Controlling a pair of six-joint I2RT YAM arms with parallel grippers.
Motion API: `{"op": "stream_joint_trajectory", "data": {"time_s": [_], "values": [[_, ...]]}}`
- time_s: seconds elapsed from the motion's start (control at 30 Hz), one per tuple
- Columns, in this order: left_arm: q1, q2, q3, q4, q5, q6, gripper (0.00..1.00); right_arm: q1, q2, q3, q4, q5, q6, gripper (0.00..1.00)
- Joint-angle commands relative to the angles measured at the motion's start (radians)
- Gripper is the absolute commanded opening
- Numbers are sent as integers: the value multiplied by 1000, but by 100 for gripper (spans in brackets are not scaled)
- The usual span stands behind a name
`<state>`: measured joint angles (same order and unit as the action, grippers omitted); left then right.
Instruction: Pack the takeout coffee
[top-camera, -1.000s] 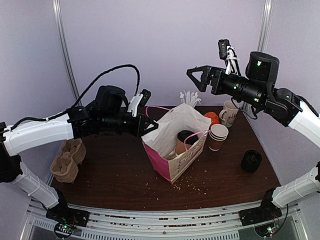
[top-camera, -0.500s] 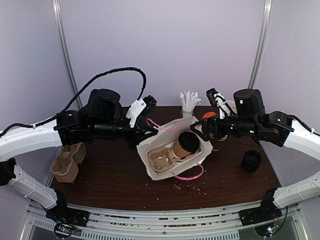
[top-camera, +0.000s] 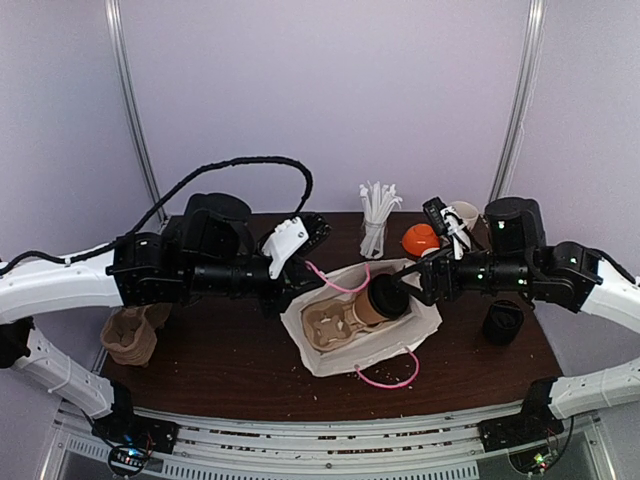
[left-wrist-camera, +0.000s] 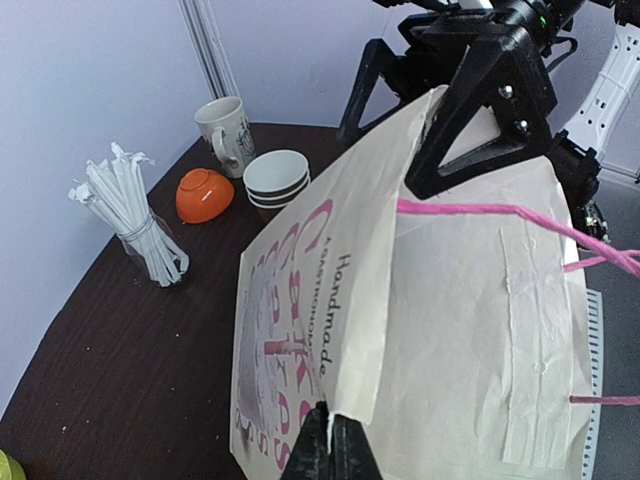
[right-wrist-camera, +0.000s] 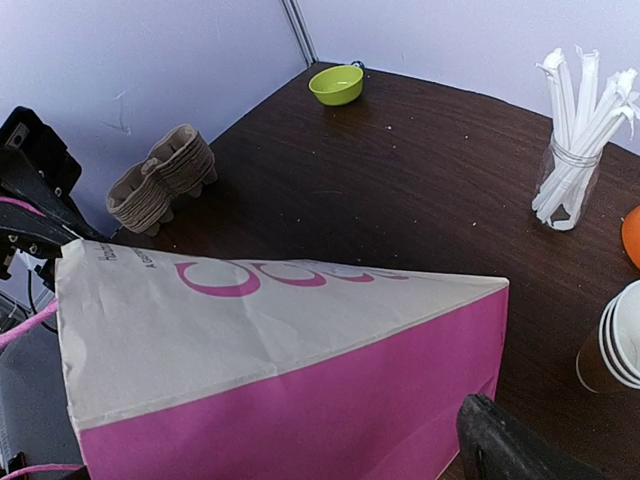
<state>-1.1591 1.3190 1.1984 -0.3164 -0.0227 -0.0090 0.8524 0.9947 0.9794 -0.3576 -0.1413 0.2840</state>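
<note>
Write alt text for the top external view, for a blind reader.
An open paper bag with pink handles sits mid-table, holding a cardboard carrier with one black-lidded brown coffee cup. The left gripper pinches the bag's left rim; the right gripper, open, is at its right rim.

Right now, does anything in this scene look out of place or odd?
Yes: inside the paper bag, the coffee cup seems to lean sideways, not upright. Small crumbs also lie scattered on the table.

Left arm (top-camera: 60, 282), right arm (top-camera: 612, 300): white shells, black joints, black wrists. Black cable (top-camera: 240, 162) arches over left; white bracket (top-camera: 287, 243) at wrist.
</note>
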Motion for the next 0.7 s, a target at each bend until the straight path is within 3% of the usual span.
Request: {"op": "stream_joint_trajectory", "data": {"time_s": [0.0, 0.13, 0.67], "values": [[-31, 4, 21, 36, -40, -2, 0, -3, -65, -62, -14, -7, -5, 90], [-68, 11, 11, 36, -103, 4, 0, -1, -104, -122, 9, -12, -6, 89], [-154, 56, 15, 63, -108, -33, 0, 0, -241, -285, 82, -29, 90, 95]]}}
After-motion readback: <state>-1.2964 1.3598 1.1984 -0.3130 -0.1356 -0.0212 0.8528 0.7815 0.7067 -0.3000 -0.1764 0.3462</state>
